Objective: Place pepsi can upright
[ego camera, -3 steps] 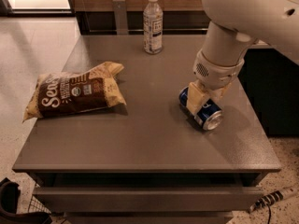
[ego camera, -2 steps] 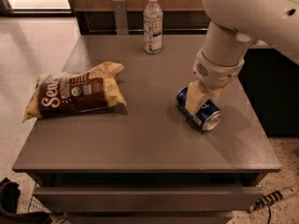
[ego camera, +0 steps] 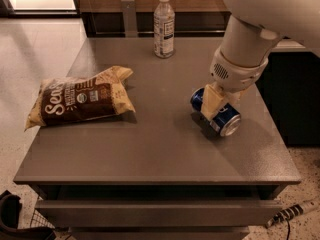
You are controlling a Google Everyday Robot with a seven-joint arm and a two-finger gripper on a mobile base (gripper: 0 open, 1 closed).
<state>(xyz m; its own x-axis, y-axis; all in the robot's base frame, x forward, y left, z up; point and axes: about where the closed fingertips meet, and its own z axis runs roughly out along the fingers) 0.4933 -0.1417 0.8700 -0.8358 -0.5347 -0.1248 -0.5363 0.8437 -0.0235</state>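
Dark-blue pepsi can (ego camera: 226,118) lies on its side, right part of the desk (ego camera: 150,149); we note the tool (ego camera: 215,108) clamped across its middle. Capped bottle (ego camera: 164,19) stands upright at the far edge.

Glossy metal pepsi can (ego camera: 228,121) in matt cream plastic gripper (ego camera: 212,110) — matt grey table (ego camera: 160,144)

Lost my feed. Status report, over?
Gripper down on pepsi can. Can lying on its side, not upright. Chip bag and bottle well clear.
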